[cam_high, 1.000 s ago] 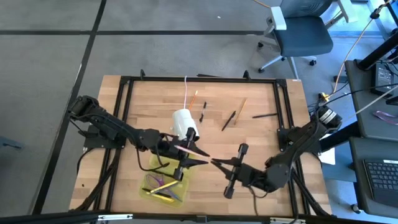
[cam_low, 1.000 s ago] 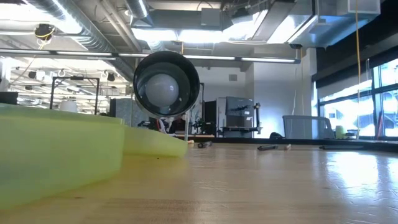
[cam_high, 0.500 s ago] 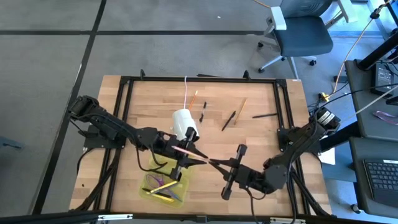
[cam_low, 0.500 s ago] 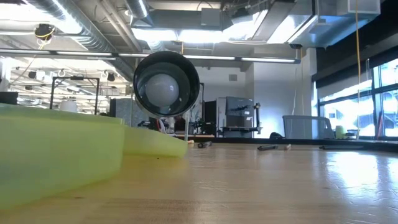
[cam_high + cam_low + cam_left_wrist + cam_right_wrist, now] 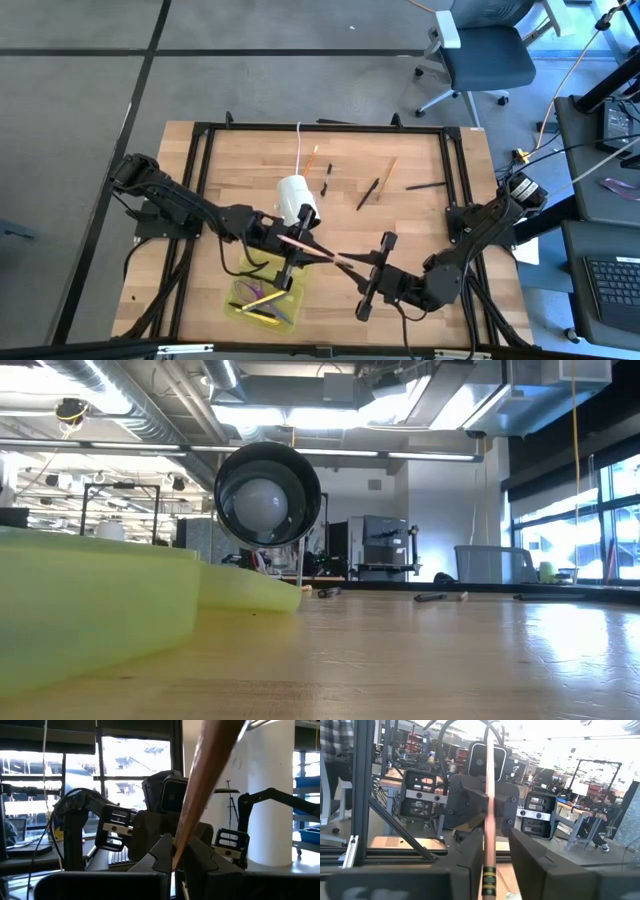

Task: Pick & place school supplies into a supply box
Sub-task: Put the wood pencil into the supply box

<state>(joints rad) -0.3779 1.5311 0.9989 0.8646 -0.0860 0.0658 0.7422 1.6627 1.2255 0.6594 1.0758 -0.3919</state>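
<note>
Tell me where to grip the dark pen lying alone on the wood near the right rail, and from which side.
Grip the dark pen at mid-shaft, coming straight down from above, fingers closing across its width. It lies flat on the wooden table, nothing beside it, so the middle looks best balanced.

Wooden table (image 5: 420,225) inside a black metal frame (image 5: 200,160), with a white cylinder (image 5: 297,198) lying near the middle, its white cord (image 5: 300,145) running to the far edge. Beyond the table, a grey office chair (image 5: 480,50). Off to the right, a dark desk with a keyboard (image 5: 612,292).
</note>
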